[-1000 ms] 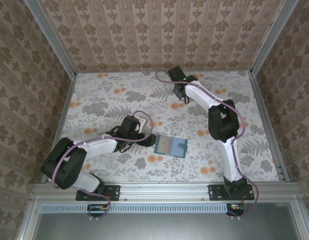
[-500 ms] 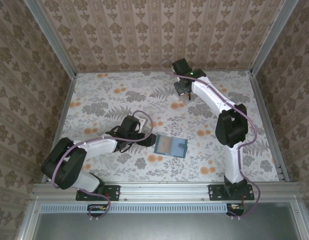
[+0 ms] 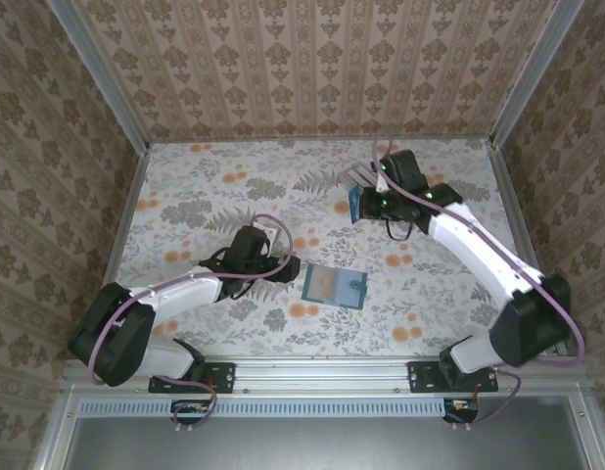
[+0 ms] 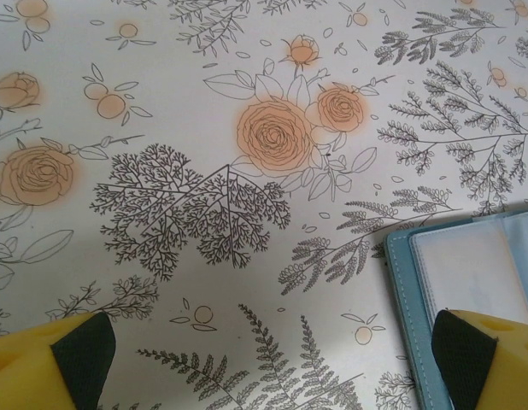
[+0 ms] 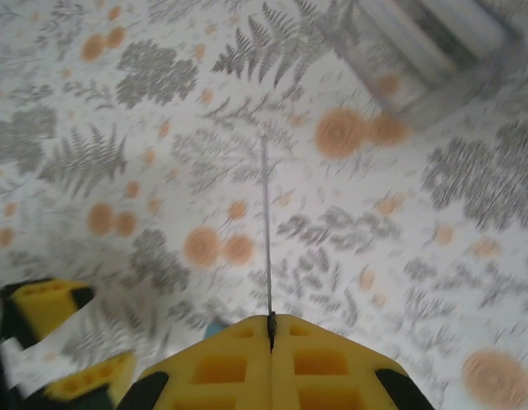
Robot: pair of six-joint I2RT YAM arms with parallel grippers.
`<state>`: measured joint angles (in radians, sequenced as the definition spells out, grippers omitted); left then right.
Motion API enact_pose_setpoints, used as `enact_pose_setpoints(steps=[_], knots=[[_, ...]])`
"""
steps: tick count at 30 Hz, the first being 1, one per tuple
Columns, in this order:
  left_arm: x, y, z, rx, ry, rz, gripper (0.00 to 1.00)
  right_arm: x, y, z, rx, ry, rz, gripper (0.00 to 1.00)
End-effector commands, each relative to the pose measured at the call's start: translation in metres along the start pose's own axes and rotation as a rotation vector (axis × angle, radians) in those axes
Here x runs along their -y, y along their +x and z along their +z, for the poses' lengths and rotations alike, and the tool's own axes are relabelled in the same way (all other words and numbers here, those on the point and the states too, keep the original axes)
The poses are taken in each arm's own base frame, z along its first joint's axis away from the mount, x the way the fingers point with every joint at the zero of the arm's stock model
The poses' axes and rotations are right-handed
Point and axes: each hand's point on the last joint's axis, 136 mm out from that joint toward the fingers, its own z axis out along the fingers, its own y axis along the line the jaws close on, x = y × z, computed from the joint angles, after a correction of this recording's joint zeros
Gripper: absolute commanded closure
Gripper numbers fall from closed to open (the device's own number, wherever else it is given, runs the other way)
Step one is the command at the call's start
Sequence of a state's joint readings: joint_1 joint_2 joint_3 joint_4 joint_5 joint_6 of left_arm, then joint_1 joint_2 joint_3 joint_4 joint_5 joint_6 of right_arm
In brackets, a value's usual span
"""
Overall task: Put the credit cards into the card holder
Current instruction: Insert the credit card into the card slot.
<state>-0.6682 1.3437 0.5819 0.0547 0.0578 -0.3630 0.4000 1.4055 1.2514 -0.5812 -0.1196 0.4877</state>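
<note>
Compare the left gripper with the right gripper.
The left gripper stands open and empty beside the open teal bifold card holder; the right gripper is shut on a thin blue card. The left sits near the table's middle, the right toward its far edge. Both have yellow fingers.

teal card holder (image 3: pixel 334 286), orange-and-grey floral table (image 3: pixel 205 186), blue credit card (image 3: pixel 353 204)

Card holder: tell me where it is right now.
In the top view the card holder lies flat on the table, near centre front, just right of the open left gripper.
</note>
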Motion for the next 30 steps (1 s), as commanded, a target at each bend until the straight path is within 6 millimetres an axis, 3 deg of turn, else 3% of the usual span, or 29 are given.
enact_pose_setpoints(steps=[1, 5, 11, 18, 21, 25, 30], knots=[[0.005, 0.008, -0.001, -0.005, 0.038, -0.006, 0.00, -0.018, 0.011, -0.029, 0.040, -0.154, 0.170, 1.00], [0.011, 0.008, 0.000, -0.007, 0.071, -0.009, 0.00, -0.018, 0.043, -0.049, 0.027, -0.281, 0.302, 1.00], [0.018, 0.009, 0.002, -0.001, 0.124, -0.021, 0.00, -0.020, 0.092, -0.050, -0.019, -0.461, 0.394, 1.00], [0.030, 0.013, 0.008, -0.015, 0.198, -0.024, 0.03, 0.008, 0.140, -0.017, -0.042, -0.474, 0.489, 1.00], [0.041, 0.013, 0.009, -0.013, 0.256, -0.002, 0.07, 0.013, 0.152, -0.003, -0.060, -0.479, 0.477, 1.00], [0.041, 0.017, 0.015, -0.036, 0.252, 0.013, 0.07, 0.019, 0.169, 0.014, -0.109, -0.449, 0.467, 1.00], [0.053, 0.021, 0.020, -0.072, 0.306, 0.031, 0.10, 0.017, 0.172, 0.026, -0.125, -0.464, 0.474, 1.00]])
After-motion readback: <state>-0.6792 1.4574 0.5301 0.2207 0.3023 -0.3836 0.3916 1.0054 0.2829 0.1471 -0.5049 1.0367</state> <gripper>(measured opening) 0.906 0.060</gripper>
